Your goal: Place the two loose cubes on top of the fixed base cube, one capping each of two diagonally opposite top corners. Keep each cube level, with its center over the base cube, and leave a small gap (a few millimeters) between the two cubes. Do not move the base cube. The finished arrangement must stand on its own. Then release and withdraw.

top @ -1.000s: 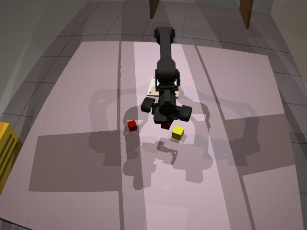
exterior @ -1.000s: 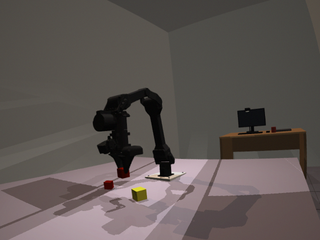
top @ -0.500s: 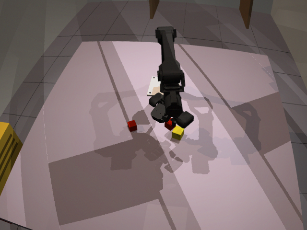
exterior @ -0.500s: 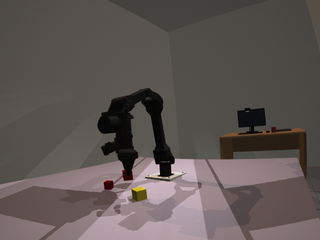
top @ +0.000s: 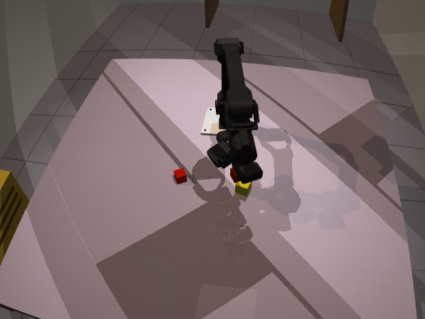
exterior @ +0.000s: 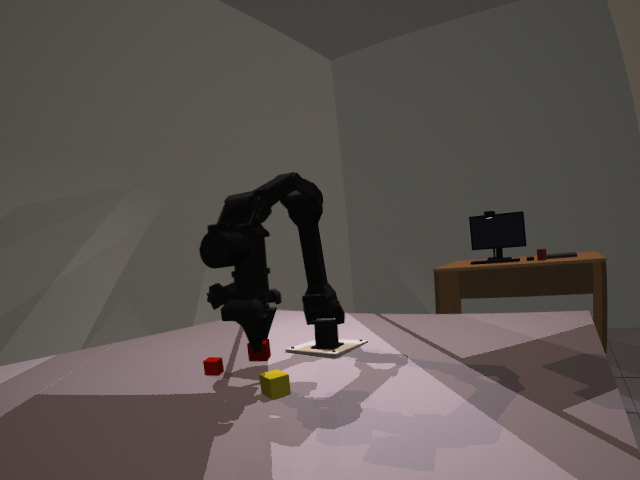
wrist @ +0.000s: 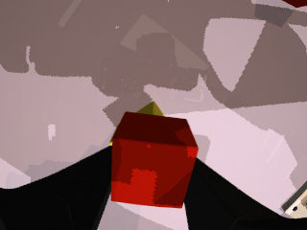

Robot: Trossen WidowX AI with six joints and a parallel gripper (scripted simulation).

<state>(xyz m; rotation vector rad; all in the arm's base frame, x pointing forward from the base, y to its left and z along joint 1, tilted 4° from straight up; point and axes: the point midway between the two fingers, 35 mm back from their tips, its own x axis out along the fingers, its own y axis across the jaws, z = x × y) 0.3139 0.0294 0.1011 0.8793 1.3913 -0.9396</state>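
Note:
The yellow base cube [top: 243,189] [exterior: 275,385] stands on the table; in the wrist view only a corner of the yellow cube [wrist: 154,109] shows behind the held cube. A loose red cube [top: 180,176] [exterior: 212,366] rests on the table to the left in the top and exterior views; its edge shows at the top right of the wrist view. My gripper [top: 237,175] [exterior: 259,347] [wrist: 151,159] is shut on the other red cube [top: 234,174] [exterior: 253,354] [wrist: 149,158]. The held cube is above the table, close to the yellow one and not on it. The fingers partly hide it in the top and exterior views.
The arm's white base plate [top: 206,123] [exterior: 305,350] lies behind the cubes. A yellow slatted object [top: 10,209] stands at the left edge of the top view. A desk [exterior: 516,264] with a monitor [exterior: 497,230] stands far off in the exterior view. Arm shadows cross the table.

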